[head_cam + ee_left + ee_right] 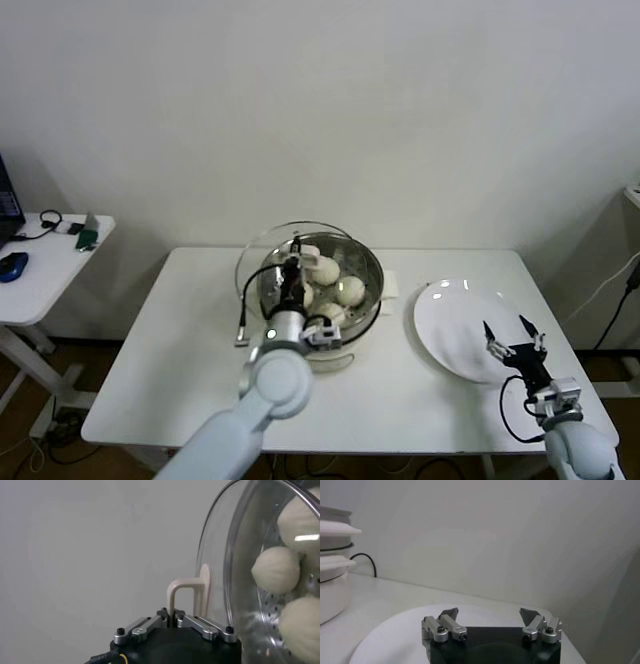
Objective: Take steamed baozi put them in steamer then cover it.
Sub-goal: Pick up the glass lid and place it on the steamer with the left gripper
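The steel steamer [368, 262] stands on its white base at the table's middle, with cream-white baozi [349, 291] inside; three show in the left wrist view, one being [276, 570]. My left gripper [292, 262] is shut on the white bar handle [186, 594] of the clear glass cover [220, 560]. It holds the cover tilted over the steamer's left rim, so the pot is only partly covered. My right gripper [512, 335] is open and empty over the near edge of the white plate [455, 325]; it also shows in the right wrist view [490, 614].
A black cable [247, 290] runs down the steamer's right side. The plate [395, 635] lies at the table's right. A small side table [45, 265] with a mouse and cables stands at far left. A wall lies behind.
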